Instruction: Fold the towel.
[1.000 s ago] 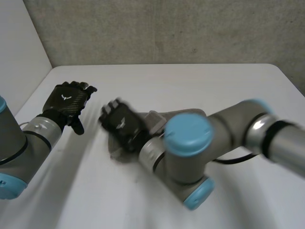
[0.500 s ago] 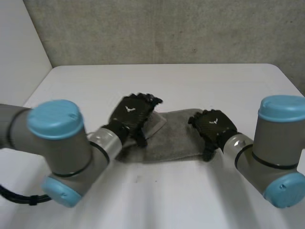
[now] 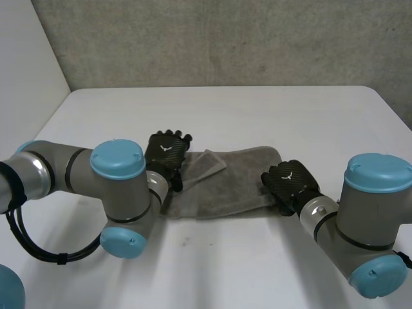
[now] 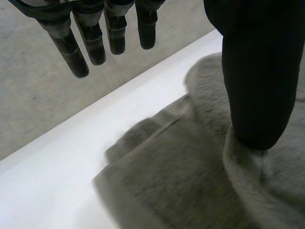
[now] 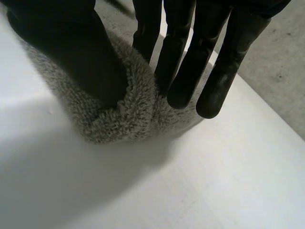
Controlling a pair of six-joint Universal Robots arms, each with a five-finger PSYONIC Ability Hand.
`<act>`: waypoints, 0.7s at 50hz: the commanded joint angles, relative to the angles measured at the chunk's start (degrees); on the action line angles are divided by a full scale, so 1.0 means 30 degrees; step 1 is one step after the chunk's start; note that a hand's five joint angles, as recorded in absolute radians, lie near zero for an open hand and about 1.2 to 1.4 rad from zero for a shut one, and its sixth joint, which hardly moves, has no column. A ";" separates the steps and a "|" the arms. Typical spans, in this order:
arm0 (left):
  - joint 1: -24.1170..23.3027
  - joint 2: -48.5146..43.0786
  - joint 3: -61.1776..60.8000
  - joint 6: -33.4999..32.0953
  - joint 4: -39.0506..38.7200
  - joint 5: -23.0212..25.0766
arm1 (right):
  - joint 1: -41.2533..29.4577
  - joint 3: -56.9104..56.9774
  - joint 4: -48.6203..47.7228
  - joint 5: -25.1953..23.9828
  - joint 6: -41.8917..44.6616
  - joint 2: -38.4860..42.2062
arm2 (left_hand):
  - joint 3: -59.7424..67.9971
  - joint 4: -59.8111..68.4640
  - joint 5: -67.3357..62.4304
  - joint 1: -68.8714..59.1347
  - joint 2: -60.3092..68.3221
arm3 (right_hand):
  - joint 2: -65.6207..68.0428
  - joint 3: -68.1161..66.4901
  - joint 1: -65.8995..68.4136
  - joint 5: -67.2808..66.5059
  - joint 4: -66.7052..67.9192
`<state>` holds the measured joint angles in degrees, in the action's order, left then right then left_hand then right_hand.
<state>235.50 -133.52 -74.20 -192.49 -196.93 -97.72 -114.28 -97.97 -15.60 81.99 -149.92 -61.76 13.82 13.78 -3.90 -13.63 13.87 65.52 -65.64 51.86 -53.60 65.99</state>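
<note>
Towel (image 3: 235, 183), grey and fluffy, lies as a long strip across the middle of the white counter (image 3: 257, 116), with a robot hand at each end.

At its left end the left robot hand (image 3: 166, 151) sits over the cloth, seen from above as the back of a black hand with a small white mark too small to read. Just beside it a paler flap (image 3: 207, 164) of the towel is turned over on top. The left wrist view adds what the overhead look hides. The fingers (image 4: 90, 43) are straight and spread, held clear above the counter beyond the cloth. Only the thumb (image 4: 257, 86) comes down, its tip touching a raised ridge of towel. So this hand is open, holding nothing.

At the right end the right robot hand (image 3: 291, 183) covers the towel's edge and bears the same small white mark. From above its grip is hidden. Its own wrist view settles it: a bunched fold of pile (image 5: 121, 117) is pinched between the thumb (image 5: 71, 52) and the fingers (image 5: 183, 71), just off the counter.
</note>
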 commanded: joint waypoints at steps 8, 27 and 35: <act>-0.0015 0.1379 -0.1982 -0.1050 -0.0244 -0.1380 | -0.0167 -0.0275 -0.0366 0.1849 0.2687 -0.0302 | 0.0591 0.0605 -0.0564 -0.0655 0.0576 | 0.4828 -0.4788 0.9381 -0.5466 0.4670; 0.2059 0.7149 -0.6493 -0.0876 -0.1065 -0.1235 | -0.4620 0.5175 -0.0717 0.1175 0.7755 0.0108 | 0.0142 0.0156 -0.0116 -0.0206 0.0127 | 0.4828 -0.4788 0.9381 -0.5466 0.4670; 0.3470 0.8237 -0.7960 -0.0846 -0.1094 -0.0650 | -0.8397 0.6202 -0.1098 -0.3945 0.8544 0.4089 | 0.0142 0.0156 -0.0116 -0.0206 0.0127 | 0.4828 -0.4788 0.9381 -0.5466 0.4670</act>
<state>243.58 -110.33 -95.48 -195.10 -200.25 -101.08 -132.62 -80.27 -18.46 80.22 -125.83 -57.23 13.09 13.00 -2.99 -13.34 13.07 67.32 -67.77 53.63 -56.76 68.41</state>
